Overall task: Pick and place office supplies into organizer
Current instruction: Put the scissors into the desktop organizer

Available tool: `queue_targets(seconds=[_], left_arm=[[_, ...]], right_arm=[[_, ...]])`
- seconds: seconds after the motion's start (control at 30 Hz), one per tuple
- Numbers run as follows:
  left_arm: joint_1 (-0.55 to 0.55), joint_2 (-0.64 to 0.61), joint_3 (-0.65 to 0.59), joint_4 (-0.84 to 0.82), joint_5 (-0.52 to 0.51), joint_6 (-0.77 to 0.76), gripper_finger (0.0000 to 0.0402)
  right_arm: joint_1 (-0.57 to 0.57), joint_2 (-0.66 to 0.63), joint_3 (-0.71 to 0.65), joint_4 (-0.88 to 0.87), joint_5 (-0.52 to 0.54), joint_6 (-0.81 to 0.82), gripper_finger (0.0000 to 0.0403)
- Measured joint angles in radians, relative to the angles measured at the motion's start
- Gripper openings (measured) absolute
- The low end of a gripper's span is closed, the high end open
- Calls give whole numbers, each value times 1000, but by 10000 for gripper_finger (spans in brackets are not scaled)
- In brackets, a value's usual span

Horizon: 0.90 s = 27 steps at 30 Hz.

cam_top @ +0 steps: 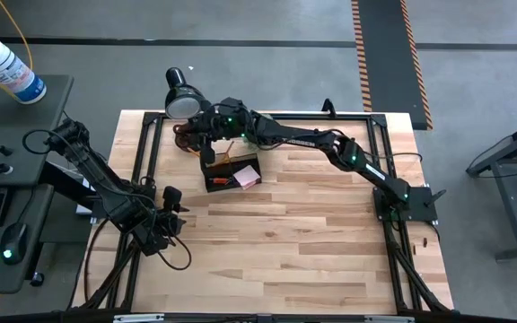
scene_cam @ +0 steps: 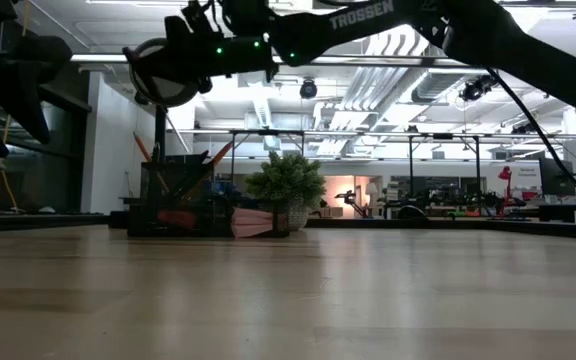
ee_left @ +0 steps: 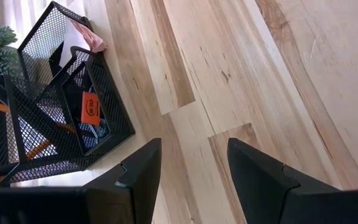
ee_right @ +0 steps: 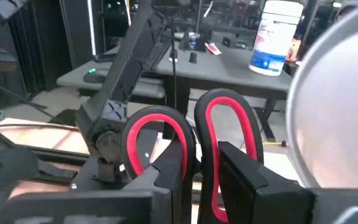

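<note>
The black mesh organizer [cam_top: 232,172] stands on the table at the far middle. It also shows in the low view [scene_cam: 183,200] and the left wrist view [ee_left: 61,106]. It holds a pink notepad [cam_top: 248,175], pencils [ee_left: 36,149] and an orange piece [ee_left: 90,107]. My right gripper [cam_top: 207,148] hovers over the organizer's far-left end, shut on scissors with red-and-black handles [ee_right: 191,137]. My left gripper [cam_top: 173,202] waits open and empty near the table's left edge, and its fingers also show in the left wrist view [ee_left: 191,180]. My right gripper pinches the scissors between its two fingers [ee_right: 166,177], on the lower part of the handle loops [ee_right: 180,140]. Both loops stand out past the fingertips. The blades are hidden behind the fingers. The scissors are lifted clear of the table.
A black desk lamp's round head [cam_top: 184,103] stands right beside my right gripper, on its far side, and fills the edge of the right wrist view [ee_right: 340,112]. A green potted plant [scene_cam: 286,185] stands behind the organizer. Bare wood [cam_top: 312,242] spreads over the table's near half.
</note>
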Motion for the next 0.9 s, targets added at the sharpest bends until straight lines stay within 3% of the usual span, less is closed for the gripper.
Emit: queue_targets(seconds=[0.4,0.9], left_arm=[[0,0,0,0,0,3,172],[0,0,0,0,0,3,172]], right_arm=[[0,62,0,49,2,8,69],[2,67,0,-51,109,15,77]])
